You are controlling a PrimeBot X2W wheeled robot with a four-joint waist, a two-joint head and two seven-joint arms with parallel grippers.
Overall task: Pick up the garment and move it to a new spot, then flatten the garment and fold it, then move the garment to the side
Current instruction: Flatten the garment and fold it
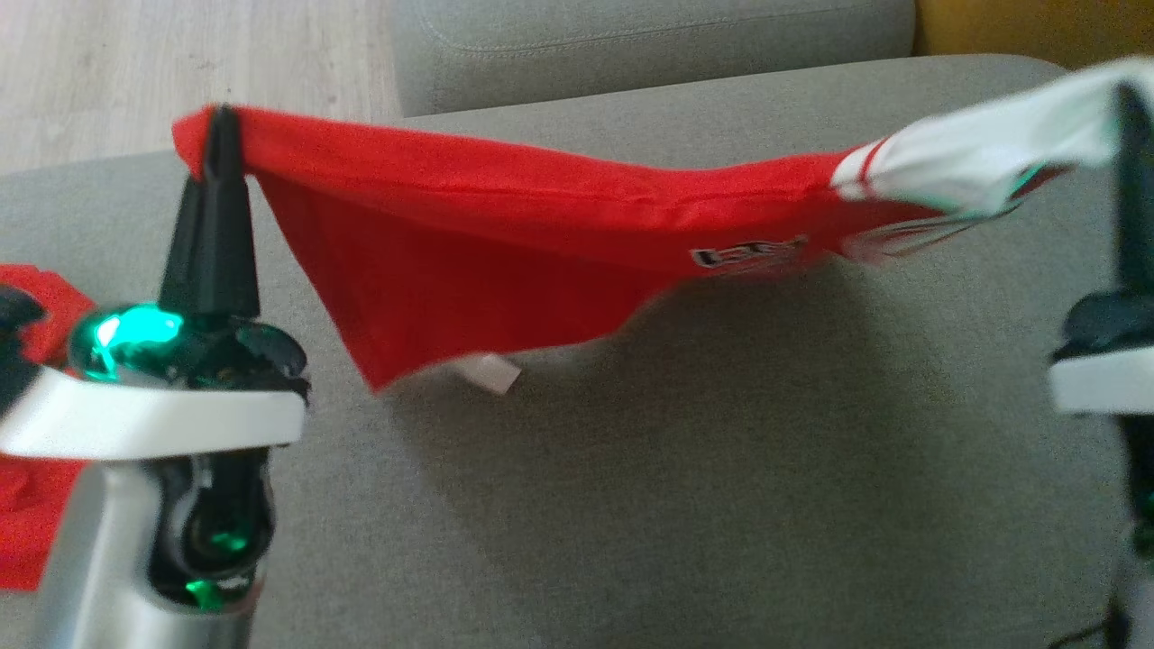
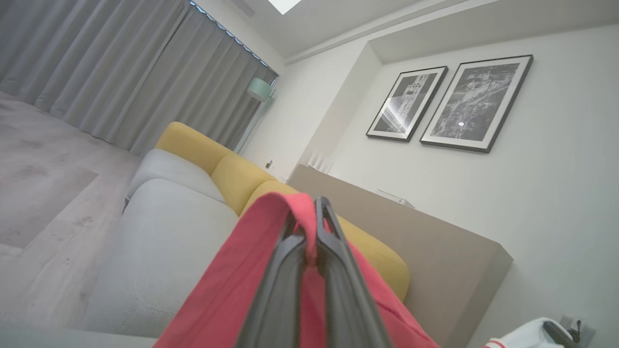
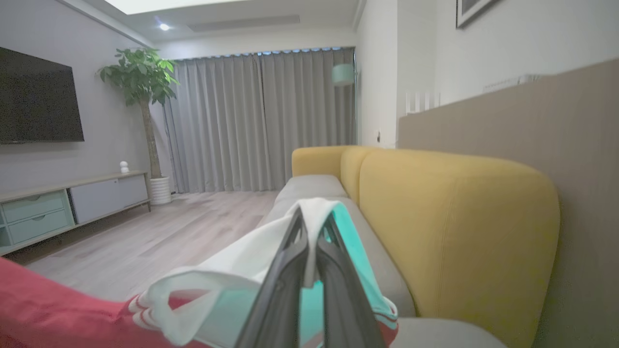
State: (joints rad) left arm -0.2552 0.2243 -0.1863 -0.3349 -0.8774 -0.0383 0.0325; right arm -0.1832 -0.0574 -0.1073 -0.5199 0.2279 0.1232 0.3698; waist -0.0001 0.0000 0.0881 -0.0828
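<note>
A red garment with a white and teal end hangs stretched in the air above the grey sofa seat. My left gripper is shut on its red left corner, the cloth draped over the closed fingers in the left wrist view. At the right edge my right gripper is shut on the white end, whose white and teal fabric is pinched between its fingers. The middle of the garment sags, and a small white label hangs at its lowest point.
More red cloth lies on the sofa at the far left, behind my left arm. A second grey cushion is at the back, with wooden floor beyond on the left. Yellow backrests line the sofa's right side.
</note>
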